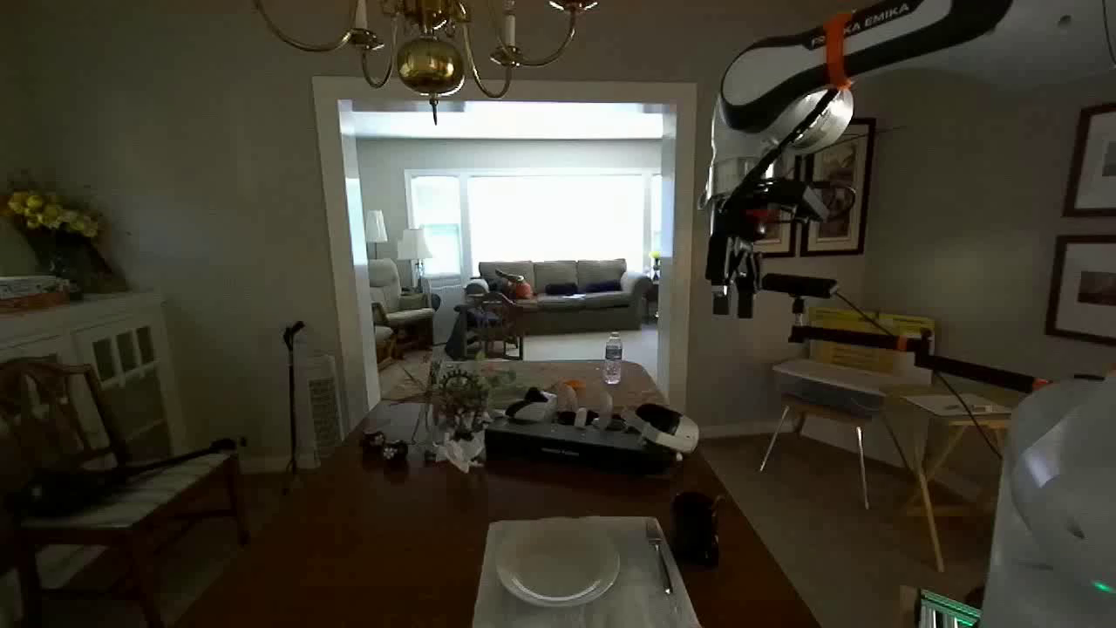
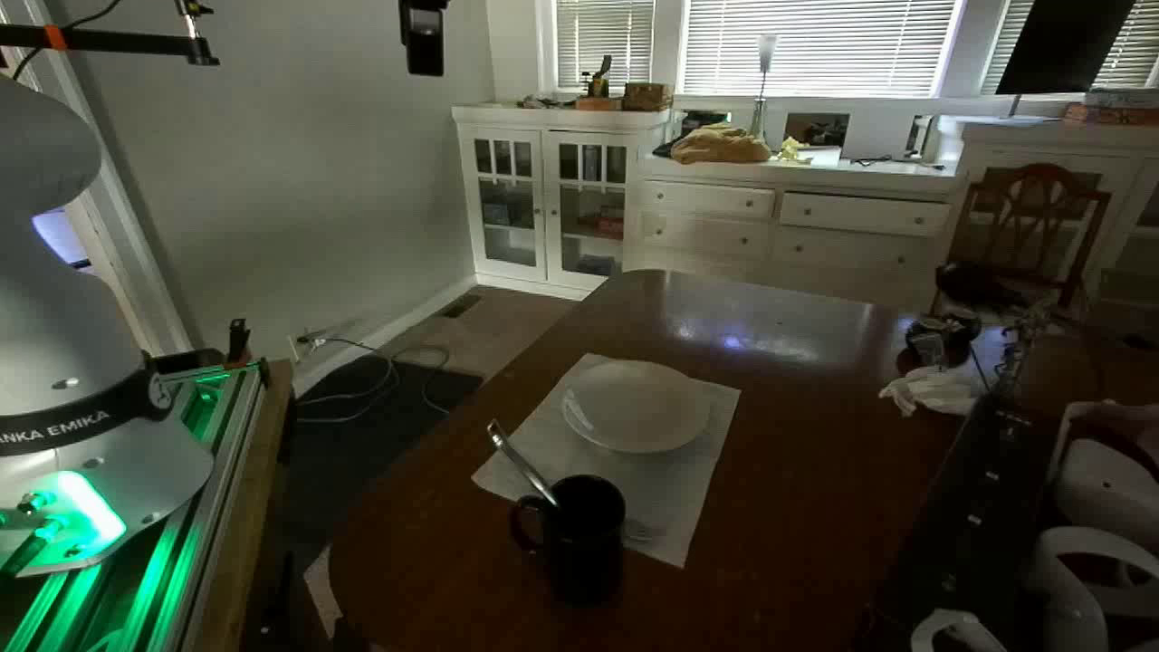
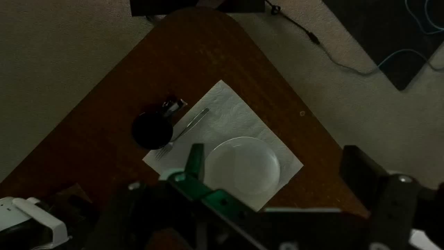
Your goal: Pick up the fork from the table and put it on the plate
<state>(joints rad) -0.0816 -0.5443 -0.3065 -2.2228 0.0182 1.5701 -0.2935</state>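
Hovering with claw (image 1: 733, 303) spread wide. Showing, well below it, a slender, dull-silver fork (image 3: 187, 129) with fine tines.

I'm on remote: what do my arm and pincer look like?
The arm is whitish and black, its FRANKA EMIKA lettering partly hidden by an orange band; a black cable runs along it. The pincer is black and two-fingered. The base shows a green light.

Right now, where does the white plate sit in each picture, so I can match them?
In an exterior view: plate, bottom centre.
In an exterior view: plate, just below and right of centre.
Wrist view: plate, below centre, slightly right.
Shared landmark: black mug, near the plate.
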